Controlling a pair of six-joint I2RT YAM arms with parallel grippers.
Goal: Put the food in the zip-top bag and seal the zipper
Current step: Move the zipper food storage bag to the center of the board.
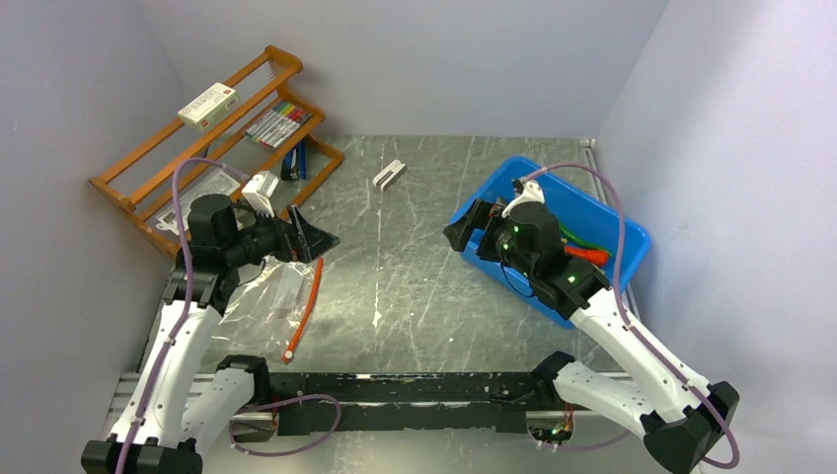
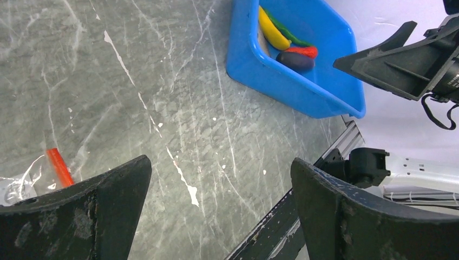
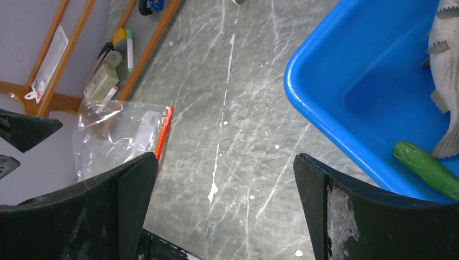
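Top external view: left gripper (image 1: 318,233) and right gripper (image 1: 460,221) wide, empty; limp, slippery zip-top bag (image 1: 268,292), left of blue bin (image 1: 604,215), likely grips best at stiffer zipper (image 1: 305,309).

Rear overhead view, close wrist views, bag (image 3: 116,135) shared

The bag (image 1: 281,294) lies flat on the table's (image 1: 415,267) left side, zipper (image 1: 304,314) edge toward the middle. The bin (image 1: 592,209) sits at the right, holding the banana (image 2: 272,30), pod (image 3: 427,169), eggplant (image 2: 295,59), chili (image 2: 303,51) and fish (image 3: 446,65). A rack (image 1: 197,148) stands behind the bag; a small block (image 1: 389,175), perhaps an eraser, lies mid-back.
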